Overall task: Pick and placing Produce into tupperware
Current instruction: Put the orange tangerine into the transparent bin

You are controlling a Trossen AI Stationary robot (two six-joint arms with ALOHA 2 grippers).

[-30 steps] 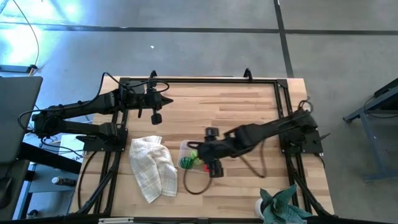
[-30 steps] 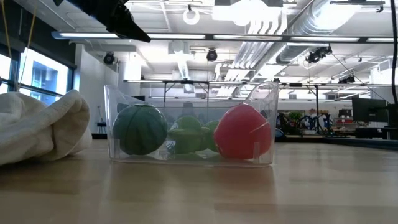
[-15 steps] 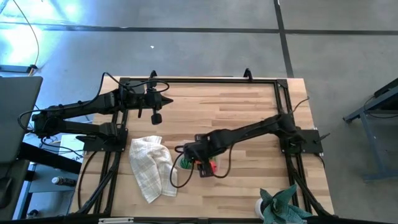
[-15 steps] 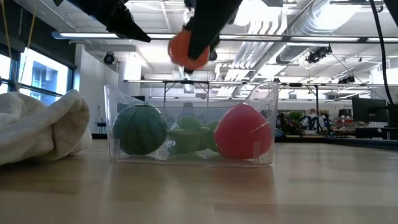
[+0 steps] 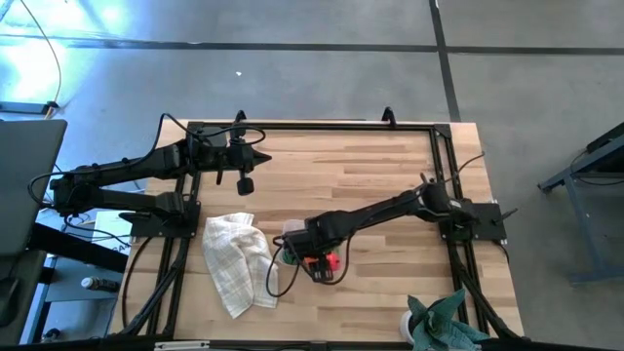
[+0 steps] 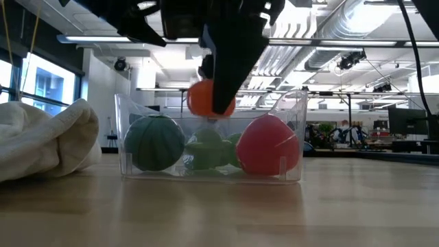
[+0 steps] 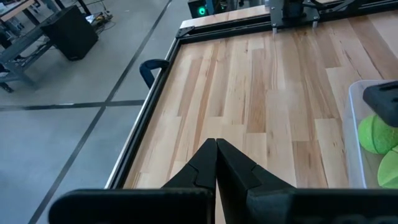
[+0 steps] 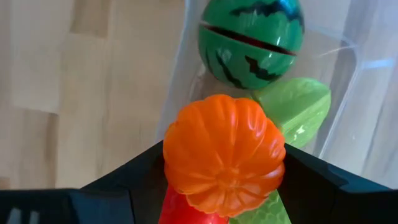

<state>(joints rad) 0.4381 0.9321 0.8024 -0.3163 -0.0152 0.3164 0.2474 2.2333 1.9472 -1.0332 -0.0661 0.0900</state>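
The clear tupperware [image 6: 212, 140] stands on the table near its front middle. In it lie the round green striped toy [image 6: 153, 142], the light-green leafy toy [image 6: 208, 149] and the red toy [image 6: 267, 144]. My right gripper [image 6: 216, 96] hangs over the container, shut on the orange pumpkin-like toy [image 8: 222, 152], which is at the height of the container's rim. My left gripper [image 7: 216, 149] is shut and empty, up over the table's far left [image 5: 244, 180]. My right gripper pinches the orange toy by its two opposite sides [image 8: 171, 155] between its two fingers. The fingers come from above, pointing down. The toy is lifted clear, just above the leafy toy and level with the container's rim [image 6: 206, 92].
A crumpled white checked cloth [image 5: 239, 258] lies left of the container. A teal spiky plant-like thing [image 5: 444, 322] stands at the table's front right corner. Bare wood lies across the table's far half [image 5: 370, 166].
My right gripper has gone down with the orange toy, from well above the rim to rim height. The three toys in the container have stayed put.
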